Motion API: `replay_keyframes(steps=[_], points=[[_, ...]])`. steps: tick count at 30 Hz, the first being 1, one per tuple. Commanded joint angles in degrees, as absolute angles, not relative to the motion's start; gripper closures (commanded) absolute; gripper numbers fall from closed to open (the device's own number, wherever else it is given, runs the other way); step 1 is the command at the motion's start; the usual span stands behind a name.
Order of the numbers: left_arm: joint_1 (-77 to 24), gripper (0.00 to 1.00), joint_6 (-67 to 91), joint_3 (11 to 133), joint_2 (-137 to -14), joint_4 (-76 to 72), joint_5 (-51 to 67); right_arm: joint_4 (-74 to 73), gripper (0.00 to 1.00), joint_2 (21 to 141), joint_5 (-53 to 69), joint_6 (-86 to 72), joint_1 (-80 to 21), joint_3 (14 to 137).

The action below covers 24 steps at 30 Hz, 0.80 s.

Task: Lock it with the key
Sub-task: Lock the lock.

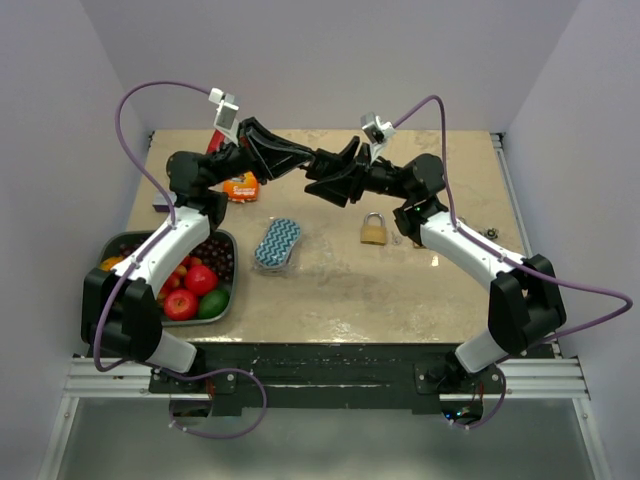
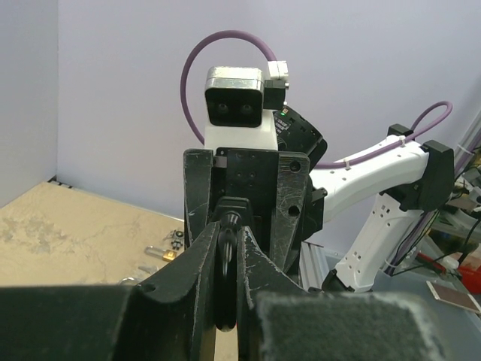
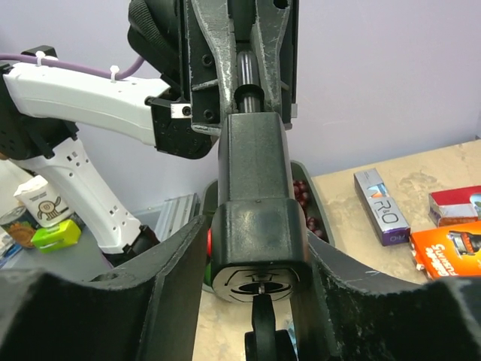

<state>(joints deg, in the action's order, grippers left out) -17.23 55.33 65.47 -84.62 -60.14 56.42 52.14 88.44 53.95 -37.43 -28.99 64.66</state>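
Observation:
A black padlock (image 3: 255,218) is held in mid-air over the back of the table, between both arms. My right gripper (image 3: 255,235) is part open around its body, one finger on each side. A black-headed key (image 3: 263,331) sticks in the keyhole on the round metal face (image 3: 259,280) that points at the right wrist camera. My left gripper (image 2: 227,226) is shut on the lock's shackle (image 2: 225,278); its metal leg (image 3: 249,71) shows between the left fingers. In the top view the two grippers (image 1: 305,160) (image 1: 328,176) meet tip to tip, and the lock is hidden there.
A brass padlock (image 1: 374,230) lies on the table under the right arm with small keys (image 1: 400,240) beside it. A blue patterned sponge (image 1: 277,243) lies mid-table. A fruit bowl (image 1: 229,262) stands front left. An orange packet (image 1: 240,186) and boxes (image 3: 382,207) lie at the back left.

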Motion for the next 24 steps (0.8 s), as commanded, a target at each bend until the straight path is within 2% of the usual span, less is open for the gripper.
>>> replay_keyframes(steps=[1, 3, 7, 9, 13, 15, 18, 19, 20, 24], points=[[-18.11, 1.00, 54.49, 65.65, -82.70, -62.58, 54.23, 55.55, 0.55, 87.36, 52.82, -37.44, -29.88, 67.59], [-18.11, 1.00, 54.58, 65.74, -82.79, -62.58, 54.23, 55.55, 0.59, 87.45, 52.91, -37.44, -29.88, 67.50], [-18.11, 1.00, 54.84, 65.13, -82.62, -62.49, 54.23, 54.94, 0.40, 87.01, 51.77, -36.92, -29.88, 67.59], [-18.11, 1.00, 55.02, 65.13, -82.62, -62.49, 54.23, 54.14, 0.41, 87.10, 51.59, -36.21, -29.97, 67.59], [-18.11, 1.00, 55.11, 65.30, -82.44, -62.49, 54.32, 53.88, 0.51, 87.01, 50.89, -35.77, -29.88, 67.33], [-18.11, 1.00, 55.20, 64.95, -82.27, -62.58, 54.40, 53.79, 0.52, 87.19, 50.54, -35.77, -29.79, 67.67], [-18.11, 1.00, 55.28, 64.34, -81.92, -62.58, 54.49, 53.53, 0.48, 87.36, 49.92, -35.77, -29.80, 67.85], [-18.11, 1.00, 55.20, 64.34, -81.91, -62.67, 54.49, 53.26, 0.41, 87.28, 49.57, -35.51, -29.79, 67.85], [-18.11, 1.00, 55.28, 64.34, -81.91, -62.75, 54.41, 52.13, 0.39, 87.36, 49.14, -34.81, -29.79, 67.94], [-18.11, 1.00, 55.28, 64.42, -81.83, -62.93, 54.58, 51.59, 0.40, 87.54, 48.78, -34.28, -29.88, 68.20]])
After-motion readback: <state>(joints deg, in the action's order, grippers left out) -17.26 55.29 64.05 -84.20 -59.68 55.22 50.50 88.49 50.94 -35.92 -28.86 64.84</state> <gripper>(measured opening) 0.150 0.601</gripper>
